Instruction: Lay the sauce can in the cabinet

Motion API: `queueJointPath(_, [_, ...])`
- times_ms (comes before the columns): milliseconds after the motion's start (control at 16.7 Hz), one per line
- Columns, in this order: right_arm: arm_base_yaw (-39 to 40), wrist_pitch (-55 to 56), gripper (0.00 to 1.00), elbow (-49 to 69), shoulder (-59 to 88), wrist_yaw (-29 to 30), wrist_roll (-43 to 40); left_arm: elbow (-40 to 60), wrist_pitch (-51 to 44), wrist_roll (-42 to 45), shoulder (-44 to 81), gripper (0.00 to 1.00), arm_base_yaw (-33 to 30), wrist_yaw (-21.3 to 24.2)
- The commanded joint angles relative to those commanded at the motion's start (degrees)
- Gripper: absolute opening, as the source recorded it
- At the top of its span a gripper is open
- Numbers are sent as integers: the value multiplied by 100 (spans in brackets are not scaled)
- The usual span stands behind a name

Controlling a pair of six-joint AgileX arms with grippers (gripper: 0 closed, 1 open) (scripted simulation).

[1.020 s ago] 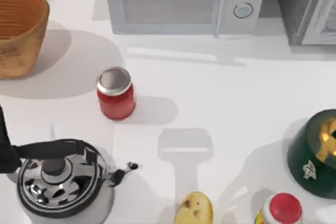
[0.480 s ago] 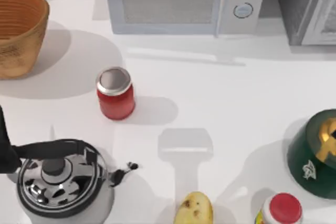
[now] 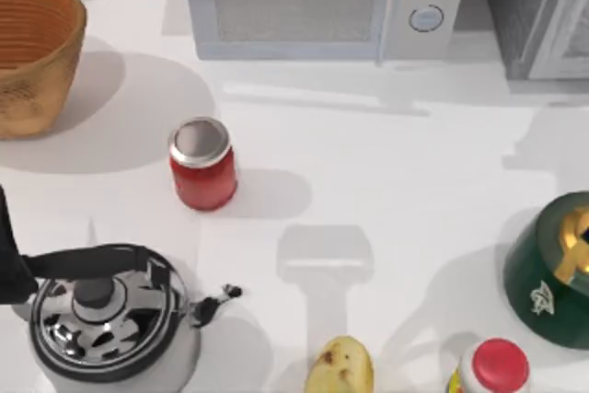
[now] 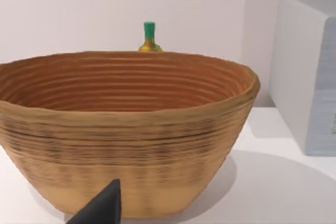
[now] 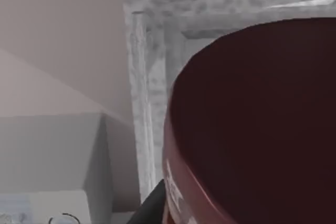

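Note:
The sauce can (image 5: 252, 129) sits very close in the right wrist view, its dark maroon lid facing the camera. One dark finger (image 5: 153, 203) of my right gripper lies against its side, so the gripper is shut on the can. Right behind the can stands the grey framed front of the cabinet (image 5: 152, 77). In the top view the cabinet (image 3: 534, 16) is at the far right corner, beside the microwave. My left gripper (image 4: 102, 209) is parked at the table's left, facing the wicker basket.
A white microwave (image 3: 313, 6) stands at the back. A wicker basket (image 3: 37, 52) sits far left with a green-capped bottle (image 4: 149, 38) behind it. A red can (image 3: 202, 163), kettle (image 3: 106, 319), potato (image 3: 339, 367), red-capped bottle (image 3: 497, 367) and green vessel (image 3: 552, 269) stand on the table.
A soft shadow has appeared on the table at the right, in front of the cabinet. Nothing on the table has moved.

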Motion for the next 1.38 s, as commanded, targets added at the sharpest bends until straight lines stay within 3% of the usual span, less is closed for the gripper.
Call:
queueJointPath(300, [309, -714, 0, 2853, 1941, 244, -62, 0, 0, 0, 0, 100, 0, 0])
queueJointPath(540, [521, -1106, 0, 4400, 3025, 347, -151, 0, 0, 0, 0, 100, 0, 0])
queueJointPath(1380, [471, -1146, 0, 5677, 4249, 265, -195, 0, 0, 0, 0, 100, 0, 0])
